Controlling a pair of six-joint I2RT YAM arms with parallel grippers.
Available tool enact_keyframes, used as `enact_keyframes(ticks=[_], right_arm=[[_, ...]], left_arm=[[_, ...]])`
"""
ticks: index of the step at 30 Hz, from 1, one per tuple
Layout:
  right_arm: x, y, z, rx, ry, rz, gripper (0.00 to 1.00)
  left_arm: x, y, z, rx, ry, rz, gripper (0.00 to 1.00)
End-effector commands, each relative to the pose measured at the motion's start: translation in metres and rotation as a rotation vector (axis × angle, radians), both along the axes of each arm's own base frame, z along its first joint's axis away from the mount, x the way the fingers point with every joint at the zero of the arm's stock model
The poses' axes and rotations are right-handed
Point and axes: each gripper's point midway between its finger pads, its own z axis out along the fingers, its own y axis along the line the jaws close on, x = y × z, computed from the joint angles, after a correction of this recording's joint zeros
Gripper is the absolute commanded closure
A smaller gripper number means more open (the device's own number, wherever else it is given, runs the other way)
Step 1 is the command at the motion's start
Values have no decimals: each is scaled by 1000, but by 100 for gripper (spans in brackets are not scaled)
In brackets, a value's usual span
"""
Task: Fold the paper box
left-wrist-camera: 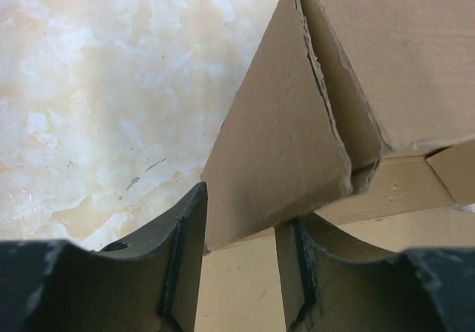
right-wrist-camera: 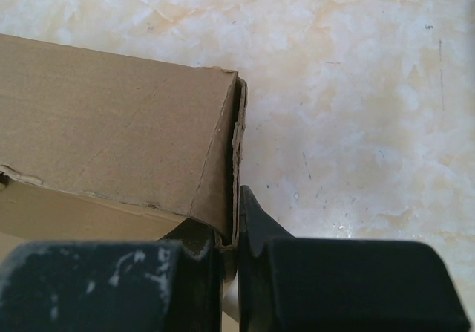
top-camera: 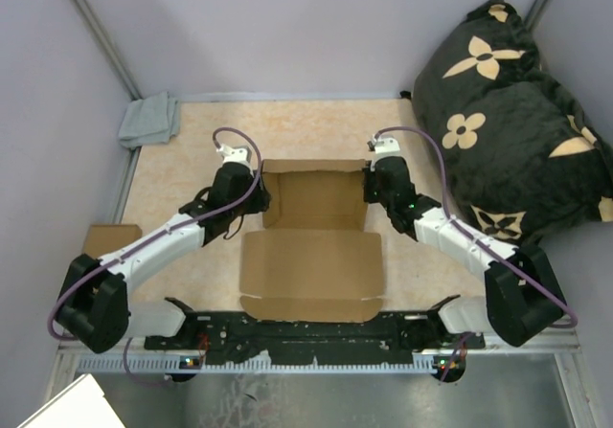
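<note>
The paper box lies in the middle of the table, its lid panel flat toward me and its far half with side walls raised. My left gripper is at the box's left wall; in the left wrist view it is open, with the doubled brown wall flap standing in the gap between the fingers. My right gripper is at the right wall; in the right wrist view it is shut on the thin edge of the upright wall.
A grey folded cloth lies at the back left corner. A small cardboard scrap lies left of my left arm. A black flower-patterned cushion fills the back right. A white sheet lies below the table's near edge.
</note>
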Motion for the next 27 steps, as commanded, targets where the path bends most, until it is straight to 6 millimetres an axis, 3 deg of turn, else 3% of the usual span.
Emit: enact_keyframes(ticks=[1,4,10,14,21,27], right_arm=[[-2,12,19,76,-55,16,100],[-4,15,21,86,-59,21,100],[-4,25,22,96,-57,33,100],[-1,31,21,92,-29,16,100],[3,34,26,100,45,-39,100],[6,37,22,77,117,-60,99]], left_arm=[[9,1,1,49,-23,63,55],[11,1,2,64,-30,89,64],[13,3,2,106,-1,175,100],[14,11,-5,262,87,298,100],[-11,22,-12,577,145,459,100],[-25,20,-15,656,127,536,100]])
